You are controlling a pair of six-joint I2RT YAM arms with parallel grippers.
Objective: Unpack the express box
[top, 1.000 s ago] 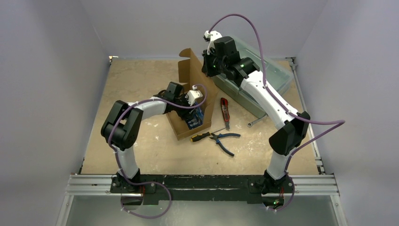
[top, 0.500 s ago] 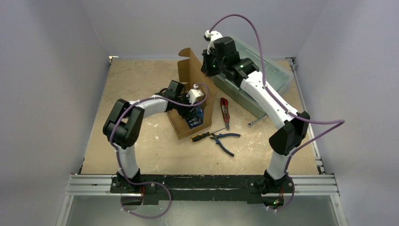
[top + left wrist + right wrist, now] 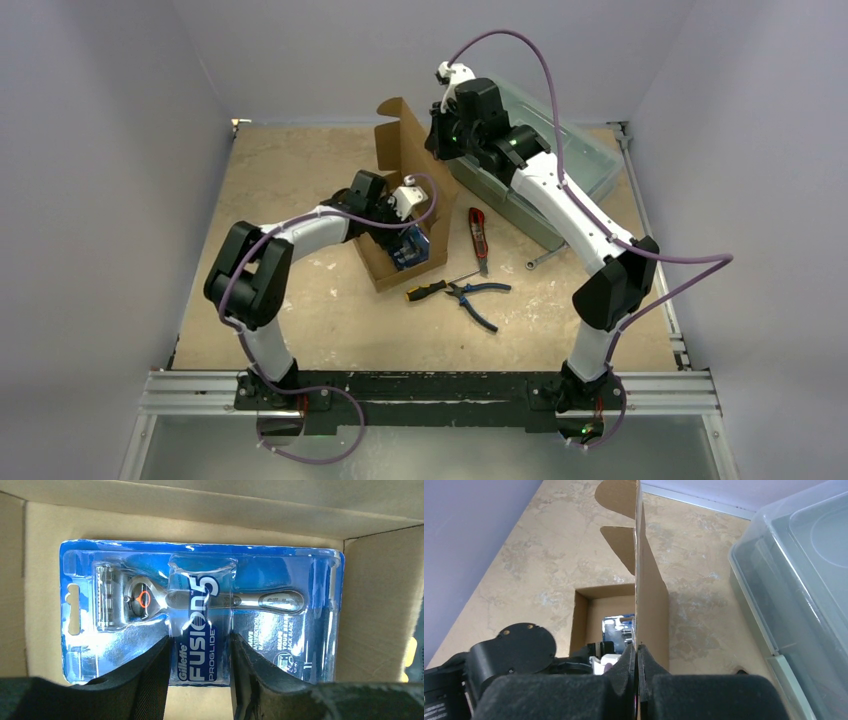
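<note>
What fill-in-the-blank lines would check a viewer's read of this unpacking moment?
1. The right hand is shut on the raised ___ of the small brown cardboard box.
2. Inside the box lies a blue plastic blister pack that holds a ___.
3. The hand reaching into the box over the pack is the robot's ___ one.

Missing words: lid; razor; left

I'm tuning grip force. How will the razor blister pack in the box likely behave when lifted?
The razor blister pack looks glossy, so probably slippery in the left gripper. A flat card under a thin clear bubble, it is likely light, bendy, and dentable if squeezed hard.
</note>
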